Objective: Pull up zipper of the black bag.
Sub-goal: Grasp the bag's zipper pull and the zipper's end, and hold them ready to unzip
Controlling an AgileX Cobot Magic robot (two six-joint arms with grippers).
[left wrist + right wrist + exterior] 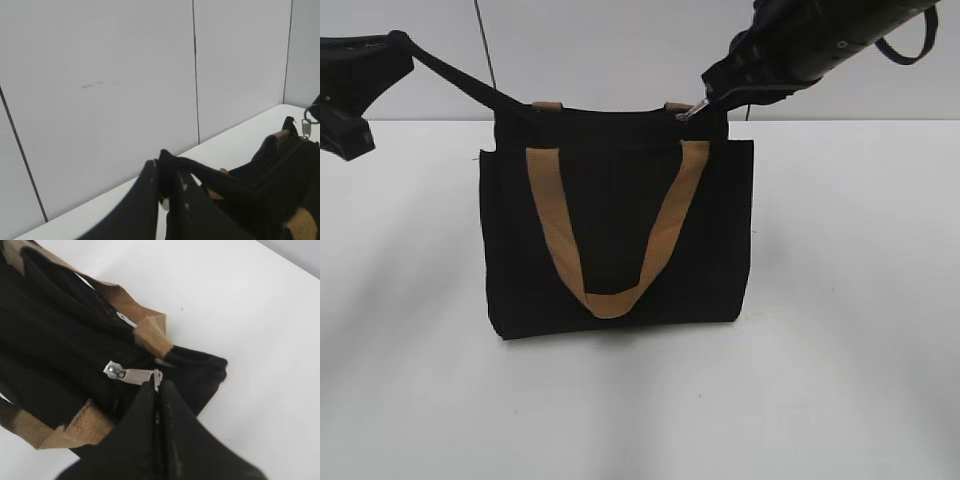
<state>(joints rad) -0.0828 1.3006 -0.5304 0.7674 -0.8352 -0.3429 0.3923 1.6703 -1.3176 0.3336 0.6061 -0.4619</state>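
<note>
The black bag (620, 230) stands upright on the white table, its tan handle hanging down the front. The silver zipper pull tab (692, 110) is at the right end of the bag's top edge. My right gripper (705, 102) is shut on the zipper pull tab; in the right wrist view the tab (132, 375) sticks out from between the closed fingertips (157, 387). My left gripper (405, 45) is shut on a black strap (470, 85) at the bag's top left corner, pulled taut; the left wrist view shows the strap end pinched between the fingers (167, 172).
The white table (840, 350) stretches round the bag. A grey panelled wall (125, 75) stands behind the table. The tan rear handle ends (548, 105) show along the bag's top.
</note>
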